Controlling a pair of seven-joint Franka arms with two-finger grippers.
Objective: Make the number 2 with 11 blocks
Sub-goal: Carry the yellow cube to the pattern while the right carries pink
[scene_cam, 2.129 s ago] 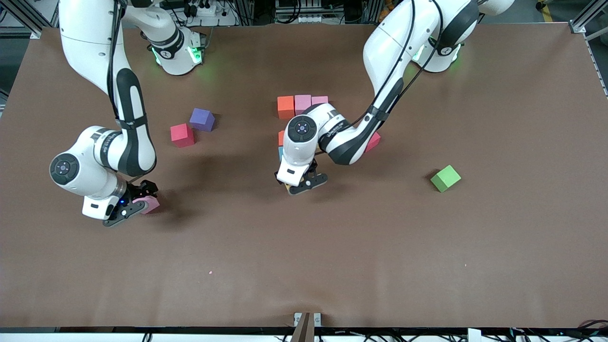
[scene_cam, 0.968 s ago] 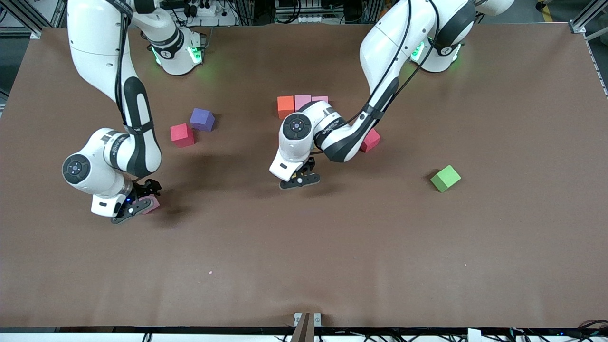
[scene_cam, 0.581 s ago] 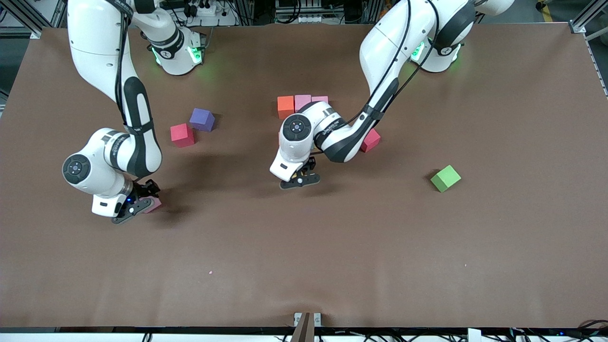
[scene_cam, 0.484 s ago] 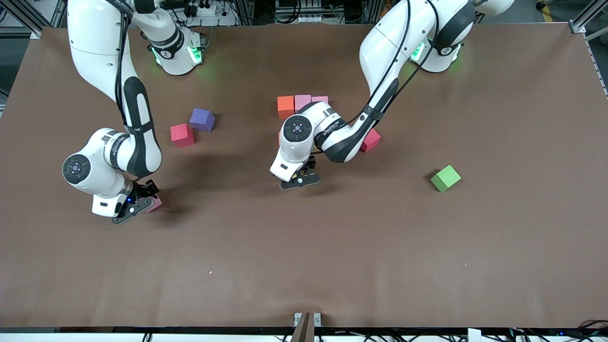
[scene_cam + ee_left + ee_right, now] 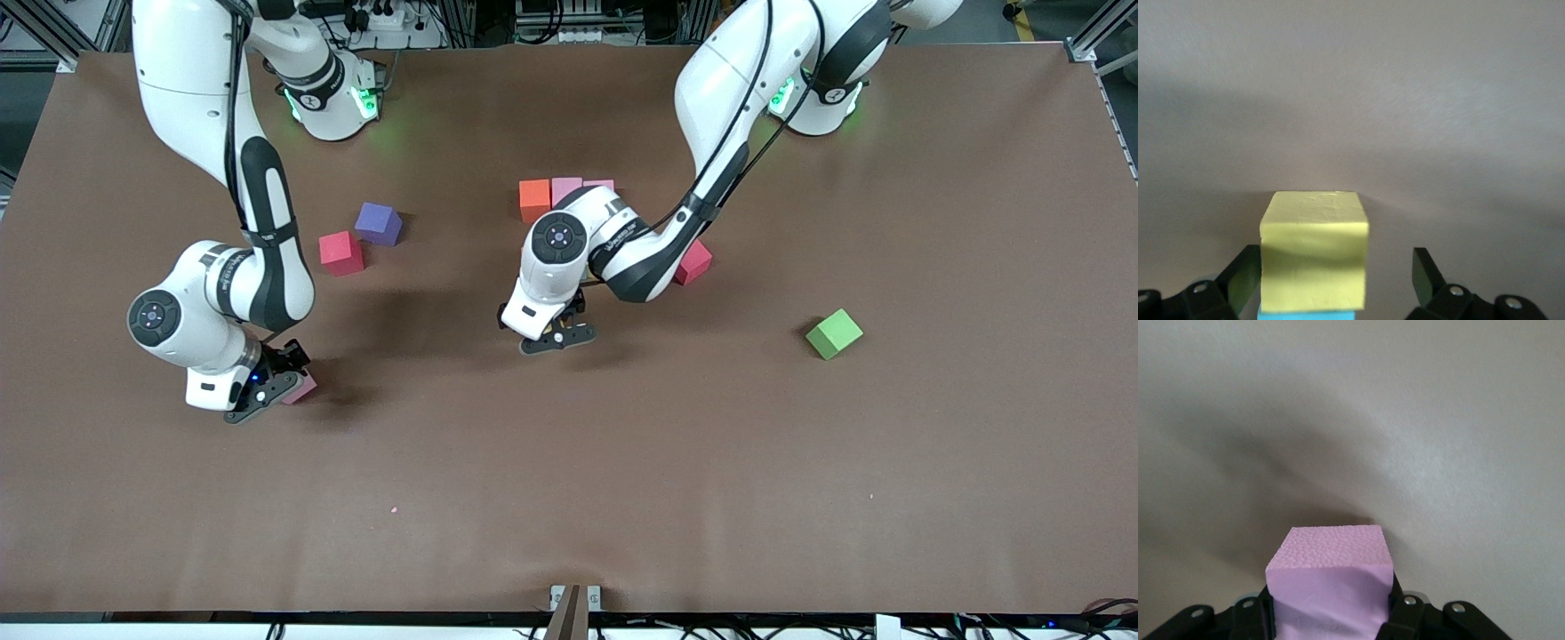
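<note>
- Right gripper (image 5: 277,388), nearest the front camera toward the right arm's end of the desk (image 5: 622,498), is clamped on a pink block (image 5: 1330,583); judging by the shadow it is at or just off the surface. This looks like a pick-up, and next comes a carry to the figure.
- Left gripper (image 5: 558,331), mid-desk, has its jaws spread, one finger close beside a yellow block (image 5: 1314,259), the other clear of it; the yellow block abuts a light blue block (image 5: 1308,314). A placement looks finished; the arm must lift straight up.
- Loose: one green block (image 5: 834,333), one purple block (image 5: 379,222), two crimson cubes (image 5: 341,252).
- Farthest row: one orange block (image 5: 534,199) and two pink ones, touching.
- Other blocks sit hidden under the left arm, uncountable.
</note>
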